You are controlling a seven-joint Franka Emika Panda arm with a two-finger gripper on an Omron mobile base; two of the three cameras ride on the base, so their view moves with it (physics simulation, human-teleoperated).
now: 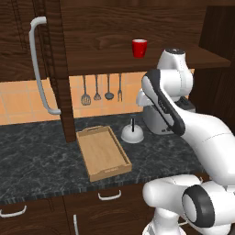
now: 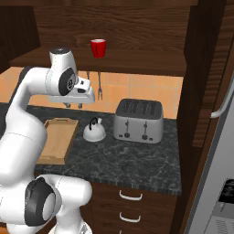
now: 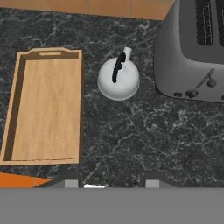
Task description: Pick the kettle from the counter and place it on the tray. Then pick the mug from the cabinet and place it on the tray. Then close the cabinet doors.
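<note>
The silver-white kettle [image 1: 132,133] [image 2: 94,130] [image 3: 118,79] stands on the dark marbled counter [image 1: 36,156] [image 2: 128,160] [image 3: 131,135], between the wooden tray [image 1: 103,153] [image 2: 57,139] [image 3: 46,105] and the toaster. My gripper [image 2: 73,105] [image 3: 112,180] hangs open well above the counter, nothing between its fingers, pointing down. The kettle lies ahead of the fingertips in the hand view. The red mug [image 1: 139,47] [image 2: 98,48] sits upright on the cabinet shelf [image 1: 105,64] [image 2: 137,68]. Both cabinet doors [image 1: 59,69] [image 2: 201,68] stand swung open.
A boxy silver toaster [image 1: 156,123] [image 2: 138,120] [image 3: 192,48] stands right of the kettle, close to it. Utensils [image 1: 97,89] hang on the orange tiled wall under the shelf. The left door's bar handle [image 1: 39,69] juts toward me. Drawers [image 2: 130,196] lie under the counter.
</note>
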